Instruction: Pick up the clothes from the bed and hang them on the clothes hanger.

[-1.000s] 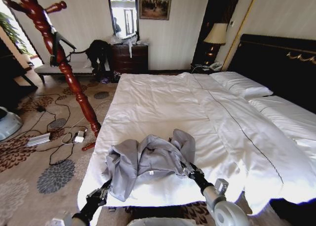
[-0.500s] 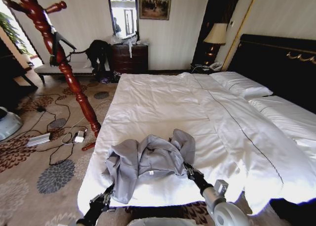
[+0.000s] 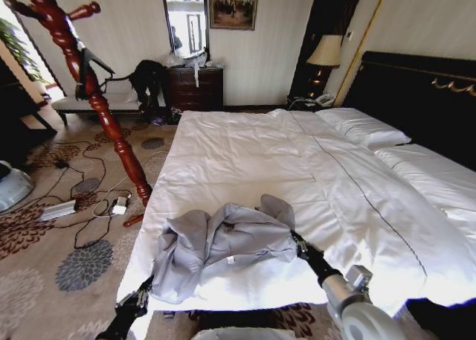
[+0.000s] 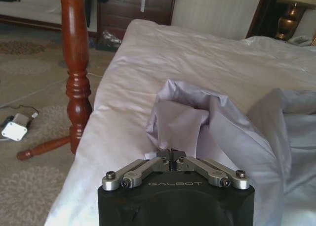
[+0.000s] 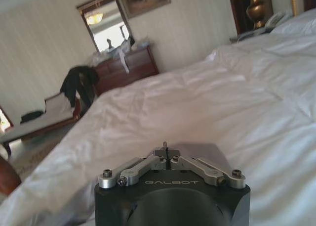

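The right gripper (image 3: 294, 239) is positioned at the right edge of the grey jacket (image 3: 223, 243), in contact with the fabric. In the right wrist view its fingers (image 5: 165, 152) are drawn fully together, but no cloth is seen between them, so a hold on the jacket cannot be confirmed. The left gripper (image 3: 137, 299) is located low at the near corner of the bed (image 3: 238, 154), fingers (image 4: 170, 154) likewise closed, just beside the jacket hem. The jacket is bunched on the white duvet near the foot edge. Lifting is judged as barely begun. Hanging on the clothes hanger (image 3: 88, 65), suspended on the wooden coat stand (image 3: 104, 109) well apart, remains outstanding.
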Robot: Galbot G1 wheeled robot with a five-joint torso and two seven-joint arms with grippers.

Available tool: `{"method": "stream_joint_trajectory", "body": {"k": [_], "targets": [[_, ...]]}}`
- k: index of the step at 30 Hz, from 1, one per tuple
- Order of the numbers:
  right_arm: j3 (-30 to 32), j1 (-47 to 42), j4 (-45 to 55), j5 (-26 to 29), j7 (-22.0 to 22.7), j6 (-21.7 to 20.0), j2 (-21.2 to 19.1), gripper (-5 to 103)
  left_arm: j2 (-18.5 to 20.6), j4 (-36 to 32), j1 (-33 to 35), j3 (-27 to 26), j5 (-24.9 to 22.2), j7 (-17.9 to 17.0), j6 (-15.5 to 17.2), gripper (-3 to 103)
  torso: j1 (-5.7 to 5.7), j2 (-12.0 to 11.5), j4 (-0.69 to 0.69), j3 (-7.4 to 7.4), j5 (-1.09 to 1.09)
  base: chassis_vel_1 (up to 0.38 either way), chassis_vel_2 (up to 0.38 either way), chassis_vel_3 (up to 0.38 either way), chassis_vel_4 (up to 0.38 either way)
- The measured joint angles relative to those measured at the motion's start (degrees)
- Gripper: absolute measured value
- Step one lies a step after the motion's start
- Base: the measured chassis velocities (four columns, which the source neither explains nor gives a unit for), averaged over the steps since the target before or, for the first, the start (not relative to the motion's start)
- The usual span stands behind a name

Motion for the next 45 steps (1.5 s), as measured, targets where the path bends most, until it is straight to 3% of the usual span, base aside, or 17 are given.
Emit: {"method": "stream_joint_trajectory", "body": {"k": [6, 11, 16, 27, 29, 31, 32, 34, 36, 38, 39, 41, 45], "targets": [[7.74, 6.44, 3.89, 11.0, 5.49, -1.94, -4.97, 0, 0.84, -1.63, -2.32, -4.13, -2.46, -0.75, 0.2, 1, 0.0, 0.0, 0.0, 0.0, 0.0, 0.0, 0.0, 0.0, 0.0], [11.6, 8.09, 4.36, 13.85, 6.91, -2.25, -7.38, 0, 1.46, -0.88, -3.11, -7.2, -6.57, -1.61, 0.95, 1, 0.0, 0.0, 0.01, 0.0, 0.0, 0.0, 0.0, 0.0, 0.0], [12.31, 8.03, 4.0, 14.33, 7.65, -2.25, -6.97, 0, 1.5, 1.67, -5.25, -9.09, -10.37, -4.02, 2.61, 1, 0.0, 0.0, 0.0, 0.0, 0.0, 0.0, 0.0, 0.0, 0.0], [8.64, 5.72, 3.76, 11.28, 6.1, -2.6, -3.16, 0, 2.52, 3.02, -9.63, -7.9, -9.14, -6.36, 6.98, -1, 0.0, 0.0, -0.01, 0.0, -0.02, 0.0, 0.0, 0.0, 0.0], [7.58, 4.64, 2.58, 10.3, 5.34, -2.71, -1.86, 0, 3.29, 3.25, -9.39, -7.79, -8.86, -6.34, 8.1, 14, 0.0, 0.0, -0.01, 0.0, -0.01, 0.0, 0.0, 0.0, 0.0], [7.18, 4.31, 2.04, 9.53, 4.88, -2.71, -1.49, 0, 3.47, 3.29, -9.02, -7.81, -8.85, -6.25, 8.5, 14, 0.0, 0.0, -0.01, 0.0, -0.01, 0.0, 0.0, 0.0, 0.0], [6.56, 4.06, 1.29, 8.27, 4.32, -2.61, -1.06, 0, 3.77, 3.28, -7.92, -8.05, -9.0, -5.67, 9.34, 25, 0.0, 0.0, -0.01, 0.0, -0.01, 0.0, 0.0, 0.0, 0.0], [6.35, 4.06, 1.01, 7.88, 4.15, -2.57, -0.96, 0, 3.89, 3.21, -7.26, -8.22, -9.07, -5.2, 9.76, 25, 0.0, 0.0, -0.01, 0.0, -0.02, 0.0, 0.0, 0.0, 0.0], [5.69, 4.52, -0.06, 6.96, 3.79, -2.39, -0.86, 0, 4.66, 2.58, -2.84, -8.41, -7.94, -2.8, 10.59, 36, 0.0, 0.0, -0.01, 0.0, 0.01, 0.0, 0.0, 0.0, 0.0], [5.34, 5.26, -0.7, 6.7, 3.73, -2.3, -1.1, 0, 4.78, 3.17, 0.65, -7.61, -4.09, -1.58, 8.13, 46, 0.0, 0.0, 0.03, 0.0, 0.01, 0.0, 0.0, 0.0, 0.0], [5.34, 5.26, -0.7, 6.7, 3.73, -2.3, -1.1, 0, 4.78, 3.17, 0.65, -7.61, -4.09, -1.58, 8.13, 46, 0.0, 0.0, 0.03, 0.0, 0.01, 0.0, 0.0, 0.0, 0.0], [5.15, 5.74, -1.11, 6.67, 3.72, -2.26, -1.35, 0, 4.29, 3.99, 1.85, -7.21, -2.46, -1.46, 4.7, 52, 0.0, 0.0, 0.03, 0.0, -0.01, 0.0, 0.0, 0.0, 0.0], [4.9, 5.8, -1.34, 6.59, 3.68, -2.21, -1.28, 0, 3.49, 1.13, 1.63, -7.19, -6.91, -0.97, 3.36, 69, 0.0, 0.0, 0.01, 0.0, -0.01, 0.0, 0.0, 0.0, 0.0]]}}
